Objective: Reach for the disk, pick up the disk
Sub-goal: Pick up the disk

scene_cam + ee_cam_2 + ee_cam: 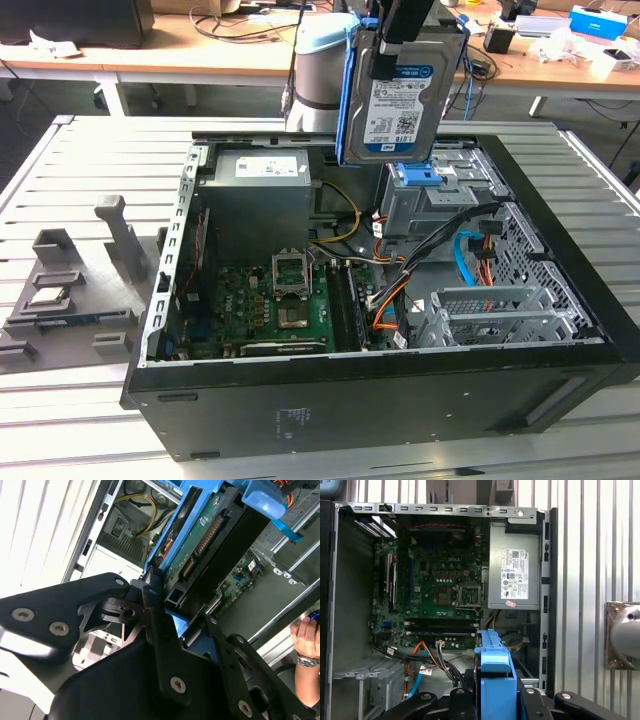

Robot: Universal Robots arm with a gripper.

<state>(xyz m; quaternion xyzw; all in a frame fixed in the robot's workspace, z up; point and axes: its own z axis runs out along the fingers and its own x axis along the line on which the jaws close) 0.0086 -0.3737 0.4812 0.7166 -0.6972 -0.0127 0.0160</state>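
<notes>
The disk (pixel 402 95) hangs upright above the open computer case (pixel 380 400), with its blue-and-white label facing the exterior view and a bright blue rail along its side. My gripper (pixel 405 40) is shut on the disk's upper edge. In the second wrist view, the black fingers (pixel 152 597) clamp the disk (pixel 212 535), whose green circuit-board face and blue rail show. In the first wrist view, the disk's blue rail (pixel 495 665) rises from between the gripper's links, over the case interior.
Inside the case lie the motherboard (pixel 275 300), the power supply (pixel 260 195) and the silver drive cage (pixel 440 200) with orange and blue cables. A grey fixture (pixel 60 290) holding a small chip sits on the slatted table at the exterior view's left. A person's hand (pixel 307 637) is beyond the case.
</notes>
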